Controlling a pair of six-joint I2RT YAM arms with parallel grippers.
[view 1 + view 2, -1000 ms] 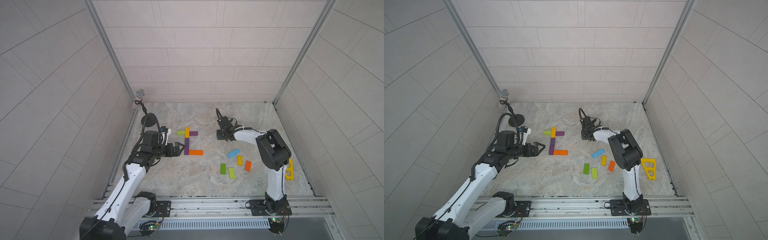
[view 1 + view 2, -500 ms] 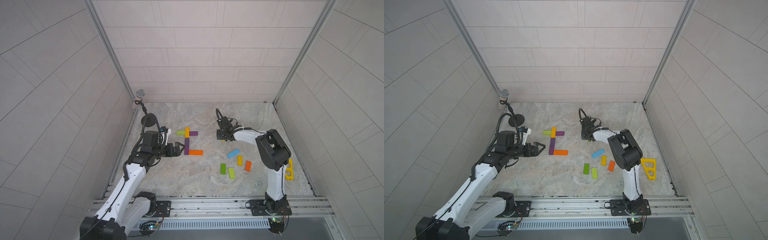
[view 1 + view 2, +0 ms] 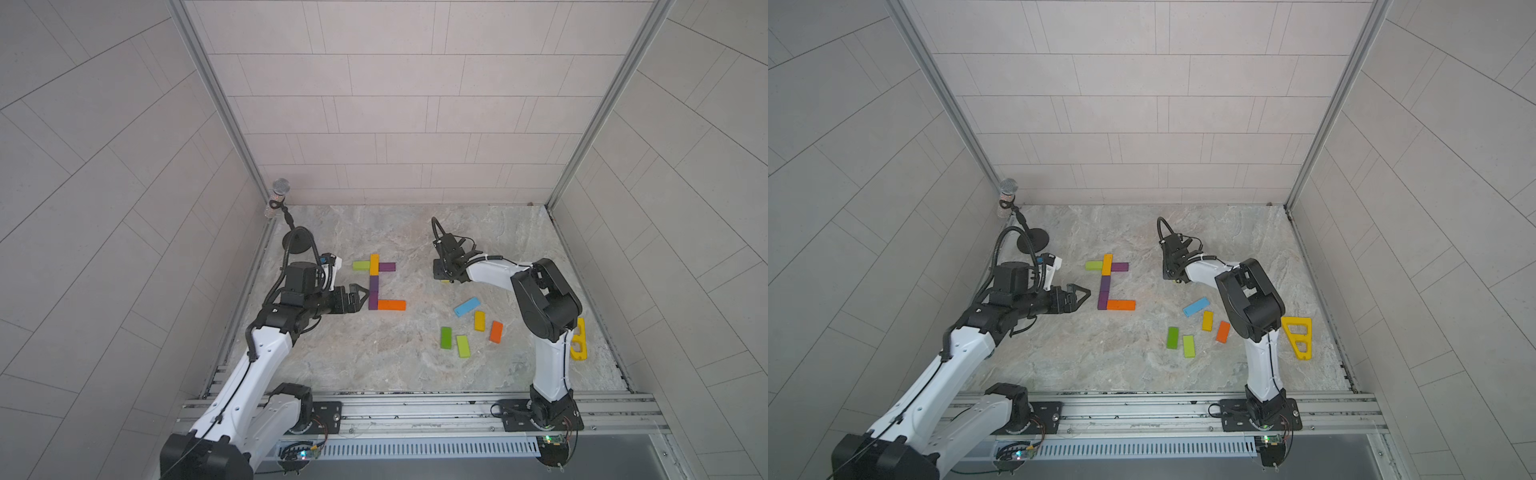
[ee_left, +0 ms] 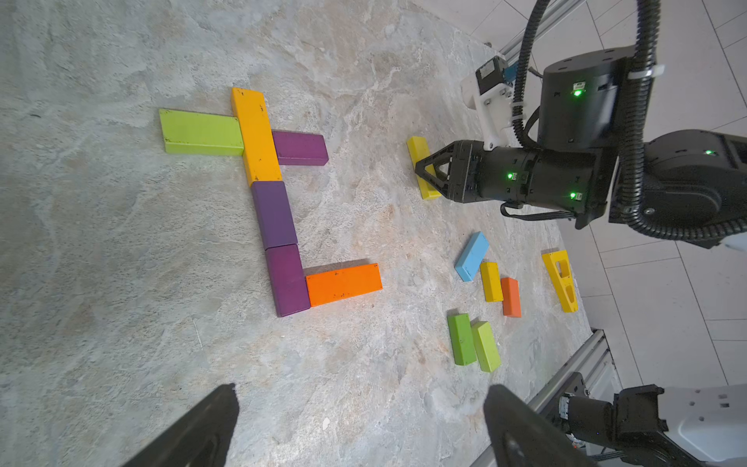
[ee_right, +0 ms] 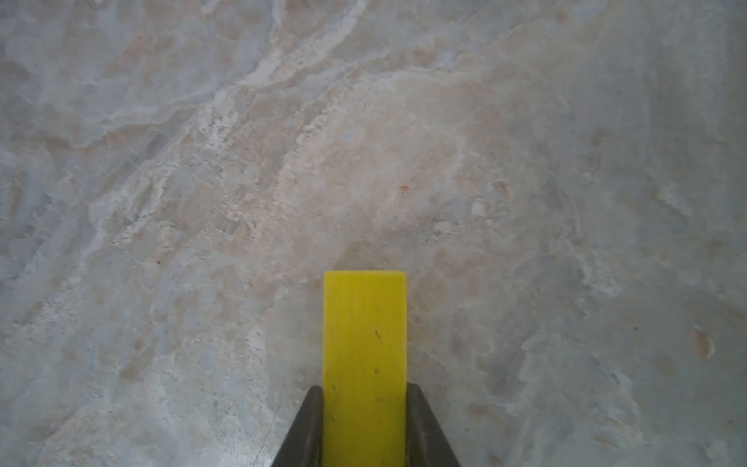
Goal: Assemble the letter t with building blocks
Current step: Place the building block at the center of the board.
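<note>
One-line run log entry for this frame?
left gripper: open, near purple stem | right gripper: shut on yellow block | t: six blocks laid, five loose blocks

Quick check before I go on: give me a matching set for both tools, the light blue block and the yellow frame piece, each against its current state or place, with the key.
Column one
1. left tool
2. right tool
3. light blue block
4. yellow frame piece

Column two
A. shut on a yellow block
B. lying among the loose blocks
C. open, holding nothing
D. near the edge of the table, beside the right arm

Pairs: 1-C, 2-A, 3-B, 4-D
</note>
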